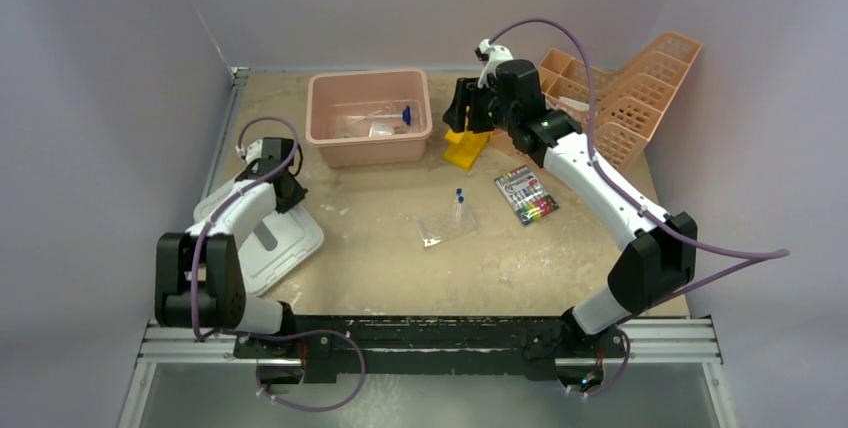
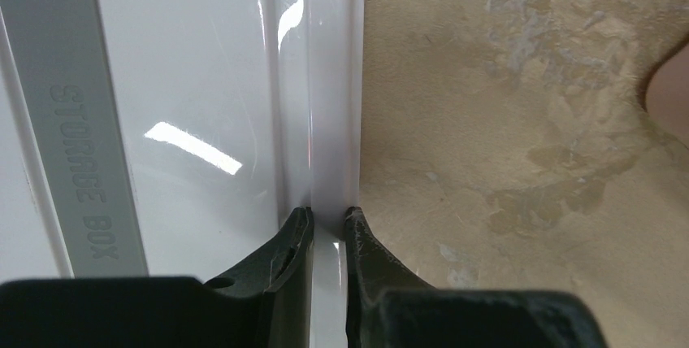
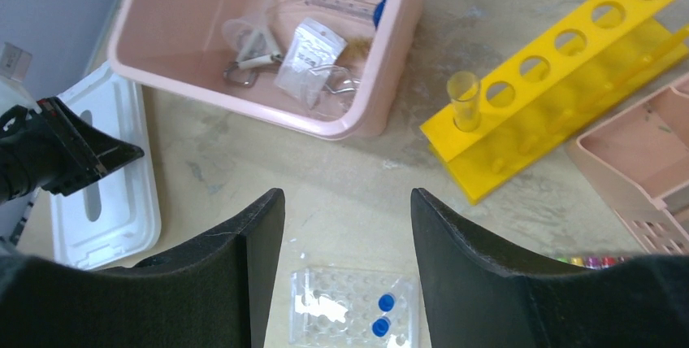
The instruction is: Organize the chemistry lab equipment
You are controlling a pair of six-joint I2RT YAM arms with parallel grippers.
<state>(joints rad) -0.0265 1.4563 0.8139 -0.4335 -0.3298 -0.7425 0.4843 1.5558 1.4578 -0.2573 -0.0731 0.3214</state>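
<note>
The left gripper point(image 2: 327, 232) fills the near edge of its wrist view, its fingers point(image 2: 294, 244) clamped on either side of the raised rim of the white lid point(image 2: 203, 80). To the left of the fingers lies the lid's flat panel with a grey strip point(image 2: 81, 161) marked "STORAGE BOX". To their right is bare table point(image 2: 504, 120). In the top view the left arm is folded, with the upper link standing over its base. The white forearm reaches forward and right, and the left gripper point(image 1: 288, 188) pitches down onto the far edge of the lid point(image 1: 290, 243). The right arm is extended from base to elbow and then forward and left. The right gripper point(image 1: 466, 108) is raised above the table, just over the yellow rack point(image 1: 466, 151). Its jaws stand wide apart and grasp nothing point(image 3: 348, 197). Ahead and left of its fingertips sits the pink bin point(image 3: 382, 112), holding a clear plastic bag point(image 3: 305, 59), metal tongs point(image 3: 246, 62) and a blue piece point(image 3: 380, 8). Below and between the fingers lies the clear well plate point(image 3: 325, 307) with two blue-capped tubes point(image 3: 386, 303) on it. Ahead and right stands the yellow rack point(image 3: 569, 80), with pink baskets point(image 3: 634, 153) beyond it.
</note>
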